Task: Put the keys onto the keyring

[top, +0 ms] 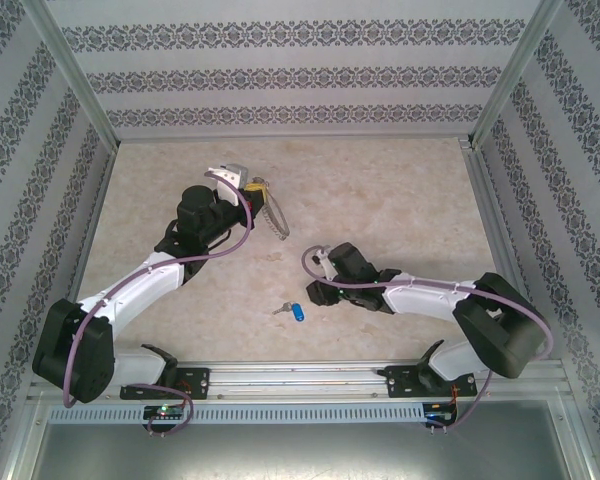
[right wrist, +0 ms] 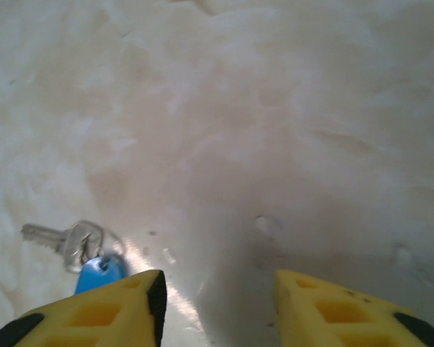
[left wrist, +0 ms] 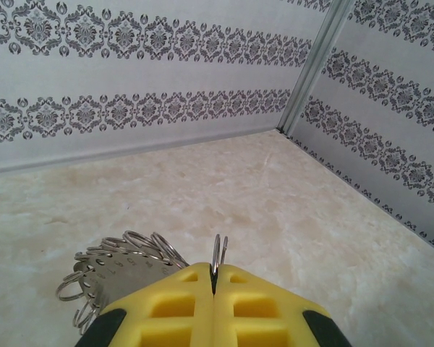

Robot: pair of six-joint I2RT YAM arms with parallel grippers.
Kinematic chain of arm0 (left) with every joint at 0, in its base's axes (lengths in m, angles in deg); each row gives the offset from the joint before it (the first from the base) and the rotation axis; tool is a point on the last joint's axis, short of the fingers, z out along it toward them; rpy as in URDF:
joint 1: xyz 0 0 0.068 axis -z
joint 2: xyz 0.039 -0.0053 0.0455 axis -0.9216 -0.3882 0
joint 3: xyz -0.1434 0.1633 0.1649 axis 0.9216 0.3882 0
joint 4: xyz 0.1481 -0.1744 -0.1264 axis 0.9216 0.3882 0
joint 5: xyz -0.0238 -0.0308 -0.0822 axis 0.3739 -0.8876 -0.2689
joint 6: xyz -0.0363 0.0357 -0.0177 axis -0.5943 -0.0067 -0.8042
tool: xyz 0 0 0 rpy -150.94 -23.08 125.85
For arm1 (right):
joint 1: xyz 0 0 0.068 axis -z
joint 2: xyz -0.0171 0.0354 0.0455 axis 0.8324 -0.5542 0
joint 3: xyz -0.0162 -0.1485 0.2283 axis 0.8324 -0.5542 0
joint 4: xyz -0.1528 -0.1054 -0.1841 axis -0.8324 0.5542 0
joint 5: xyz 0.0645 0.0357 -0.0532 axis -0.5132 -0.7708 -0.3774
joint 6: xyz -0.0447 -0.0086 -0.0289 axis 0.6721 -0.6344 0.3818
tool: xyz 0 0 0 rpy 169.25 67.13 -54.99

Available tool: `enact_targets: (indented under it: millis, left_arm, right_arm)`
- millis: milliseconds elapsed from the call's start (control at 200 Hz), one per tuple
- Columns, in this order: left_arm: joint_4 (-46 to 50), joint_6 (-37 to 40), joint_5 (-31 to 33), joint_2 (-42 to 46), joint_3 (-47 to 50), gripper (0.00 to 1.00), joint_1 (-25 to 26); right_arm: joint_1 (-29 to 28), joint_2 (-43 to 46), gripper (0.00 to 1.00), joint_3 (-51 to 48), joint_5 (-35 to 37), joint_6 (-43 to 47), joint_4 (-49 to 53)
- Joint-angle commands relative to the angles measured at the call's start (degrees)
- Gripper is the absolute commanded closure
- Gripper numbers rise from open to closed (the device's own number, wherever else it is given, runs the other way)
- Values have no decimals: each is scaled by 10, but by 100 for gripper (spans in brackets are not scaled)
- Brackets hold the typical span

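The key (top: 292, 311) lies flat on the table near the front middle, with a blue tag and a short silver head and blade. In the right wrist view the key (right wrist: 94, 260) sits just left of my left fingertip, a small ring on its head. My right gripper (top: 318, 281) (right wrist: 218, 283) hovers open beside it, nothing between the fingers. My left gripper (top: 253, 189) (left wrist: 214, 278) is held up at the back left, shut on the keyring (left wrist: 219, 251). The thin loop pokes out between the yellow pads. The rest of the keyring (top: 272, 214) hangs down, jagged with several small rings (left wrist: 130, 249).
The marbled table (top: 400, 200) is walled by patterned panels on three sides, with metal posts in the corners (left wrist: 311, 69). A rail (top: 300, 380) carrying both arm bases runs along the near edge. Open tabletop lies to the right and behind the key.
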Motion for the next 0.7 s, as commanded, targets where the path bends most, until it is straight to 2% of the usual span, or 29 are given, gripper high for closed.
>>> enact_targets:
  millis: [0,270,694]
  left_arm:
    - [-27,-5,-9,0,-12,100,6]
    - [-28,-5,-10,-3,-14,100,7]
    - [-28,-4,-12,-7,-17,100,7]
  right_arm:
    - [-22,-7,52,12,-18,15,-4]
    - [-72,-54,42,45,3,32,22]
    - [-108,-124,41,90,47,42,31]
